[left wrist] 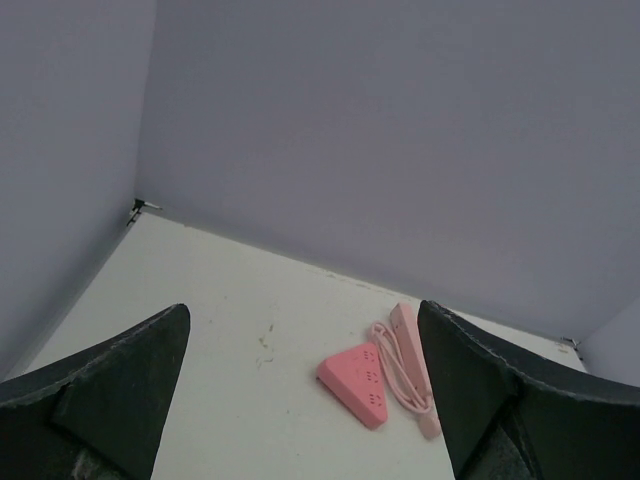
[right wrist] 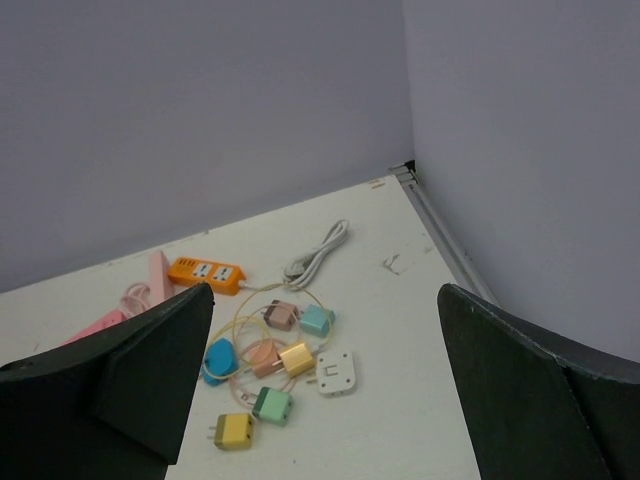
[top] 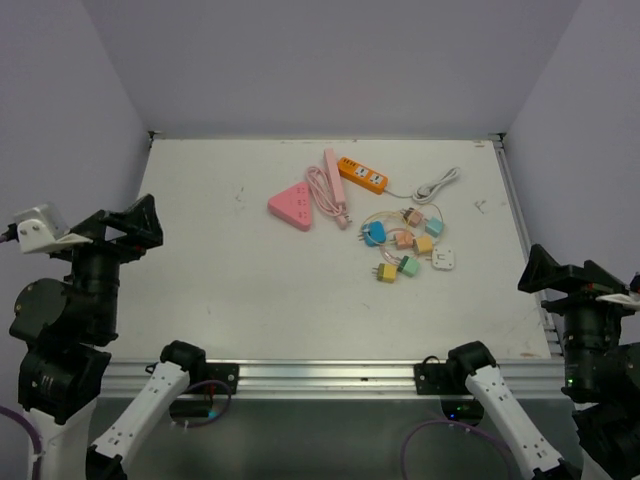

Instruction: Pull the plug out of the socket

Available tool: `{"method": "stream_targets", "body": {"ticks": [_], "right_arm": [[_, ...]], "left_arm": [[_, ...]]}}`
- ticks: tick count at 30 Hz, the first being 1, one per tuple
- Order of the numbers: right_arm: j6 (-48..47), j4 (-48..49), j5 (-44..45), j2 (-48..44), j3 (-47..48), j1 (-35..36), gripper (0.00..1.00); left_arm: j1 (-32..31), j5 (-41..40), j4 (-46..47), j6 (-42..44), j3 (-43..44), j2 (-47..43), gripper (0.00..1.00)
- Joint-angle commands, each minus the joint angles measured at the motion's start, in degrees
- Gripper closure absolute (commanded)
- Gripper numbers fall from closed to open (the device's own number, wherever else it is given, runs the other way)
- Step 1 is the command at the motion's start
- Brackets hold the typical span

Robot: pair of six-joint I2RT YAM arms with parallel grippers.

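An orange socket strip (top: 362, 175) (right wrist: 205, 272) lies at the back of the table, its white cable (top: 435, 185) coiled to the right. Several coloured plugs (top: 405, 245) (right wrist: 275, 360) on thin looped cords lie in a cluster in front of it, next to a white adapter (top: 443, 260) (right wrist: 335, 371). Whether any plug sits in a socket I cannot tell. My left gripper (top: 135, 228) (left wrist: 303, 308) hangs open at the table's left edge, far from them. At the right edge my right gripper (top: 548, 270) (right wrist: 325, 290) is open too, holding nothing.
A pink triangular socket block (top: 292, 207) (left wrist: 365, 380) and a pink bar strip (top: 335, 185) (left wrist: 410, 330) with its coiled pink cord lie left of the orange strip. Walls close the table (top: 250, 300) on three sides. A metal rail (top: 515, 215) runs along the right edge.
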Motion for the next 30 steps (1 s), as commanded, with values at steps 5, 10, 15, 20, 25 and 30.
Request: {"method": "stream_targets", "body": {"ticks": [5,10,15,20,25,30], "right_arm": [[-2.5,5.9,-0.7,-3.1,-1.6,0.3,0.01],[-3.0,8.4,-1.2,-4.0,-3.3,0.2,0.01],[-2.7,8.4,-1.9,-3.1,-3.6,0.2,0.02],[-2.2,9.8,-1.9,-3.2,-4.8,0.2,0.01],[-2.2,10.0,-2.2,-3.2,-5.9,0.3,0.01],[-2.4,11.0,-3.3,-3.7,-7.5,0.3,0.01]], "left_arm": [[0.4,-7.0,0.6,1.3,-3.5,-6.7,0.01],[0.4,-7.9,1.7,-0.3,-5.8,-9.2,0.00],[0.4,-8.1,2.3,-1.2,-6.7,-8.9,0.00],[0.4,-7.9,3.4,-2.2,-8.0,-8.6,0.00],[0.4,-7.5,3.8,-3.2,-9.3,-8.7,0.00],[0.4,-7.6,5.3,-3.7,-11.1,-9.1,0.00]]}}
